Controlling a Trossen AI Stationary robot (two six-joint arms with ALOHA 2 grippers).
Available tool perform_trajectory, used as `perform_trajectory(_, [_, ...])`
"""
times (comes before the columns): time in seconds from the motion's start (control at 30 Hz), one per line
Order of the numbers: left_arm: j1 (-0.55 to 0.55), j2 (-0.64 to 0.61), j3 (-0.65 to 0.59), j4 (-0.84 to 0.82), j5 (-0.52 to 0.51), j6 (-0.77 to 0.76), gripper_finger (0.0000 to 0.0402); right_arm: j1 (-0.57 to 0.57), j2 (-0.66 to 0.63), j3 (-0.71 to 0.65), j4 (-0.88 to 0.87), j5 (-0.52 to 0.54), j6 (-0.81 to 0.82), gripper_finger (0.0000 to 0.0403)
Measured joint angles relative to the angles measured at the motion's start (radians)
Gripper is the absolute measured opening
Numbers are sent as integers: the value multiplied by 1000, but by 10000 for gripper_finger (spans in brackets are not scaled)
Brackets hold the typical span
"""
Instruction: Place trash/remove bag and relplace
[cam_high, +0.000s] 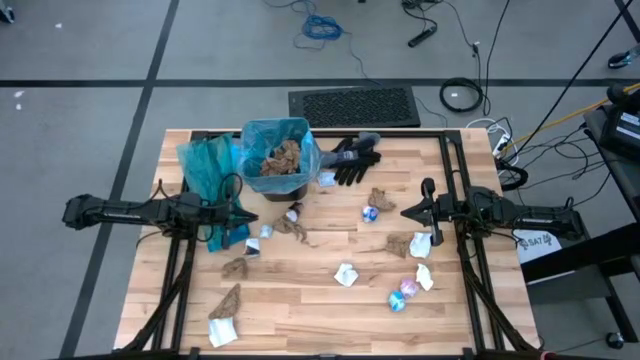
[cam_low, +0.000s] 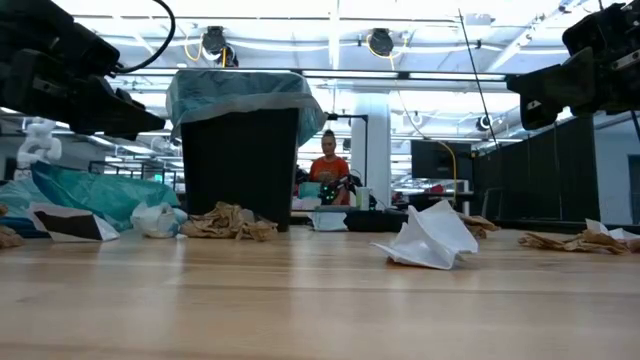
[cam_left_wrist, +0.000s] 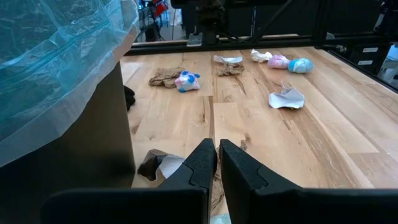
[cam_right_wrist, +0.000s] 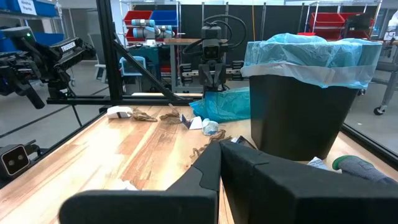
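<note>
Landmark: your black bin (cam_high: 277, 165) with its blue liner (cam_high: 262, 135), far-centre of the table (cam_high: 330, 300).
Left gripper (cam_high: 248, 215): fingers almost together, nothing held; it hovers just beside the bin.
Right gripper (cam_high: 408, 212): closed on nothing, well off the bin's other side.
Trash (cam_high: 345, 274): you will find scraps strewn across the table in front of the bin, between both grippers; brown paper is already inside.
Spare bag (cam_high: 205, 165): crumpled beside the bin.

Wooden table (cam_high: 330, 300) carries bin (cam_high: 276, 186), scattered trash (cam_high: 345, 274), black gloves (cam_high: 352, 159).
</note>
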Motion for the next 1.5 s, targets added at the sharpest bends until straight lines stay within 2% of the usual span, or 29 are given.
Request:
perform_trajectory(1.2, [0, 0, 0, 1, 0, -5, 30, 0, 0, 0, 0, 0, 0, 0])
perform_trajectory(1.4, [0, 0, 0, 11, 0, -191, 30, 0, 0, 0, 0, 0, 0, 0])
perform_trajectory(1.5, [0, 0, 0, 33, 0, -235, 30, 0, 0, 0, 0, 0, 0, 0])
